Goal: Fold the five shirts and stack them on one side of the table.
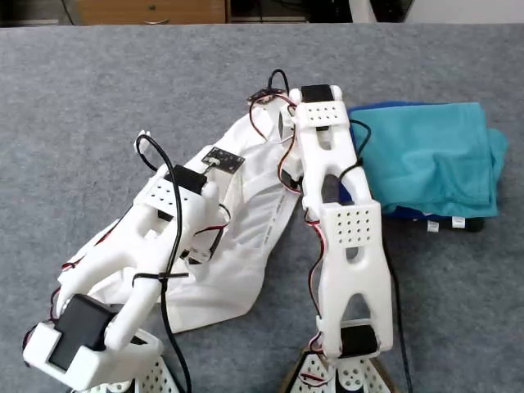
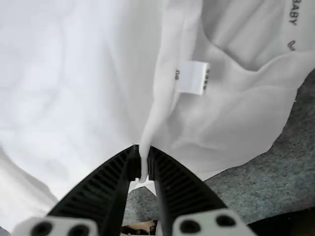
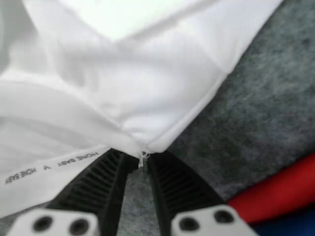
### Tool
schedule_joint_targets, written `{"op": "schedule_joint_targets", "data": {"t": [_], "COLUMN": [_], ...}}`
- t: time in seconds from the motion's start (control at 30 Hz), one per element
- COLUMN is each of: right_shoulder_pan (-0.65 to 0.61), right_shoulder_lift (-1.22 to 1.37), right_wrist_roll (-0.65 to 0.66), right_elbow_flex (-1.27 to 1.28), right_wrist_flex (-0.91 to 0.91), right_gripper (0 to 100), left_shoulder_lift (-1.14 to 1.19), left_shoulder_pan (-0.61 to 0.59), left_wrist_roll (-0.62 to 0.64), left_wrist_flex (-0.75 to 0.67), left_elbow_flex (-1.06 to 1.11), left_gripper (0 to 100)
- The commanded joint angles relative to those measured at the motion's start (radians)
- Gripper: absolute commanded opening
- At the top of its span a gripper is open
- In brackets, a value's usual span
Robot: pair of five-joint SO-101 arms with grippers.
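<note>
A crumpled white fabric shirt (image 1: 237, 278) lies mid grey tabletop (image 1: 82, 98). The left gripper (image 2: 141, 158) pinches its fold. The right gripper (image 3: 143, 160) clamps its corner, near a teal-topped folded stack (image 1: 426, 155) by the right edge.

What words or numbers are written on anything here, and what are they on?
On the white shirt, along its neck band: one line of small grey brand lettering, left unquoted.
On its tag: tiny marks, too small to read.
On the white labels beside the folded stack: too small to read.
</note>
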Motion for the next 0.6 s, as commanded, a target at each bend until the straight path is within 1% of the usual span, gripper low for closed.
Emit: {"op": "schedule_joint_targets", "data": {"t": [0.0, 0.03, 0.1, 0.23, 0.33, 0.4, 0.5, 0.57], "right_shoulder_pan": [0.031, 0.031, 0.033, 0.036, 0.038, 0.035, 0.031, 0.038], "right_shoulder_lift": [-0.001, -0.001, -0.001, -0.005, -0.013, -0.027, -0.054, -0.085], "right_wrist_roll": [-0.011, -0.011, -0.011, -0.006, 0.091, 0.101, 0.106, 0.103], "right_elbow_flex": [-0.041, -0.041, -0.041, -0.044, -0.067, -0.110, -0.173, -0.189], "right_wrist_flex": [-0.023, -0.023, -0.021, -0.020, 0.029, 0.057, 0.094, 0.098], "right_gripper": [0.5, 0.5, 0.5, 0.5, 0.5, 0.5, 0.6, 4.8], "left_shoulder_lift": [-0.041, -0.041, -0.041, -0.039, -0.028, -0.018, 0.038, 0.093], "left_shoulder_pan": [-0.055, -0.091, -0.198, -0.483, -0.683, -0.760, -0.835, -0.872], "left_wrist_roll": [-0.011, -0.014, -0.063, -0.127, -0.138, -0.137, -0.129, -0.104], "left_wrist_flex": [0.028, 0.048, 0.103, 0.187, 0.192, 0.138, -0.028, -0.112], "left_elbow_flex": [-0.081, -0.117, -0.210, -0.476, -0.664, -0.730, -0.750, -0.758], "left_gripper": [2, 2, 2, 2, 2, 2, 2, 2]}}
